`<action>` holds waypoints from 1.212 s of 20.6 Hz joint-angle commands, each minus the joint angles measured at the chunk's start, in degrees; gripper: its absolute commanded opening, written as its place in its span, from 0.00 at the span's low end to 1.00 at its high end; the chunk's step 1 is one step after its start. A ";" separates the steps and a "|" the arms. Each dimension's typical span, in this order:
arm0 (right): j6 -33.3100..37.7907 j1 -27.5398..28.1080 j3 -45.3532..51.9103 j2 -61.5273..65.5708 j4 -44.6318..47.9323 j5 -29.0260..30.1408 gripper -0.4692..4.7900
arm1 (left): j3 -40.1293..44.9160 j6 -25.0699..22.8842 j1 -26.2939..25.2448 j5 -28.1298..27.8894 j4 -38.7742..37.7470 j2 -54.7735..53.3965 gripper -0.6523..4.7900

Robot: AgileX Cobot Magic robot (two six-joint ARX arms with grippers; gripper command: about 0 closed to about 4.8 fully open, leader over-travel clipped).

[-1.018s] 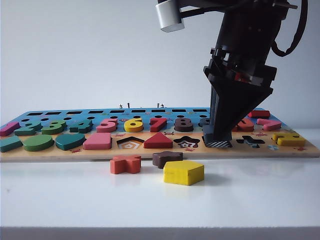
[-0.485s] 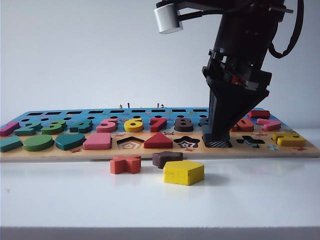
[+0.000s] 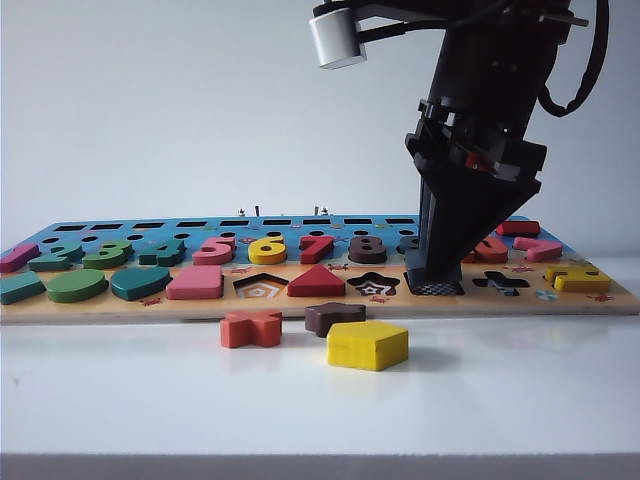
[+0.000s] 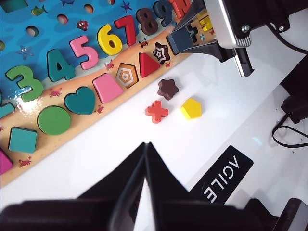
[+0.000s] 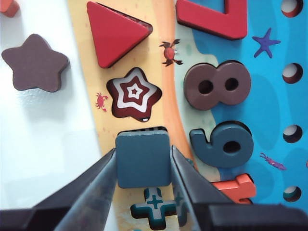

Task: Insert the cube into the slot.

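While right gripper (image 5: 143,166) points down over puzzle board (image 3: 600,300) near its front edge, fingers (image 5: 96,185) clamp cube (image 5: 143,159) from both sides. Cube sits directly over slot (image 3: 437,288), only thin strip of checkered bottom showing past its far edge; whether fully seated, cannot tell. Star cut-out (image 5: 134,97) just beside slot. Left gripper (image 4: 144,168) hangs above white table (image 3: 520,400), well apart from board, fingers pressed together, holding nothing. Yellow pentagon (image 3: 367,345), brown star (image 3: 334,318), orange cross (image 3: 250,328) lie on table before board's front edge.
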State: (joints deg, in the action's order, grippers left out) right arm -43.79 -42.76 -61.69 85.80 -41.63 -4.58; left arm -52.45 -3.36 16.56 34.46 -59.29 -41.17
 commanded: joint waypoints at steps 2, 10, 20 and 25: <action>-0.28 -0.13 -0.15 -0.15 0.00 -0.20 0.26 | -0.28 -0.24 0.04 0.44 0.94 0.04 0.15; -1.29 -0.13 -0.15 -0.15 -0.04 -0.20 0.26 | -0.28 -0.24 0.04 0.44 0.92 0.02 0.15; -1.31 -0.15 -0.13 -0.04 -0.04 0.04 0.26 | -0.28 -0.24 0.04 0.44 0.92 0.02 0.15; -1.29 -0.22 -0.13 -0.04 -0.28 0.09 0.27 | -0.28 -0.24 0.04 0.44 0.92 0.02 0.15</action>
State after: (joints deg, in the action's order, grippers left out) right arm -44.86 -42.78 -61.69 85.80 -41.98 -4.56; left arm -52.45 -3.36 16.56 34.46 -59.29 -41.19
